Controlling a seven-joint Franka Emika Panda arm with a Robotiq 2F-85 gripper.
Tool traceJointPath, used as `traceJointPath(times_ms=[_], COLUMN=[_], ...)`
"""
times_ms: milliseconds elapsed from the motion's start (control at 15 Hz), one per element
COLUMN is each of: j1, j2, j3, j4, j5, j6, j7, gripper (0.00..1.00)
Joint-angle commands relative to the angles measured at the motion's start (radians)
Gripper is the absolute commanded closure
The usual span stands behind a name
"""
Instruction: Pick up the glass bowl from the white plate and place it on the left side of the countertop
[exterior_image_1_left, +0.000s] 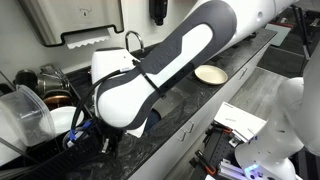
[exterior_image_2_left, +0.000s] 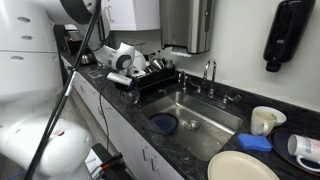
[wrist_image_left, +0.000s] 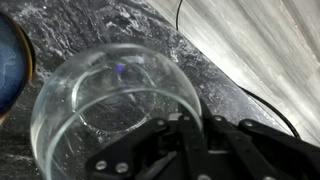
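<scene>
Wrist view: the fingers (wrist_image_left: 160, 130), at lower centre of the frame, appear closed on the near rim of the glass bowl (wrist_image_left: 110, 100). The bowl sits upright over the dark speckled surface (wrist_image_left: 120, 25), with a blue dish (wrist_image_left: 10, 55) at the upper left edge; whether its base rests on the surface cannot be told. In an exterior view the cream plate (exterior_image_1_left: 210, 74) lies well apart, right of centre. A rim pinch on smooth glass may slip or tip the bowl, and opening the fingers with the base unsupported would drop it against the surface or the blue dish.
</scene>
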Motion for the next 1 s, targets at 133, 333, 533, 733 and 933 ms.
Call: traceJointPath(times_ms=[133,333,533,733,933], j1=[-0.017,-0.027,-0.030,-0.036,-0.028], j2=[0.064,0.068,0.045,0.015,-0.046], j3=[0.007,0.016,0.018,0.029,0.019], j4=[0.057,0.065,0.065,0.067,0.066], j5=[-0.072,-0.063,-0.061,-0.043,-0.086], j6=[0.005,-0.003,-0.007,-0.020,-0.063], j7=[0.043,0.033,0.029,0.011,0.033], gripper=[0.65,0.50,0.28,0.08,0.00])
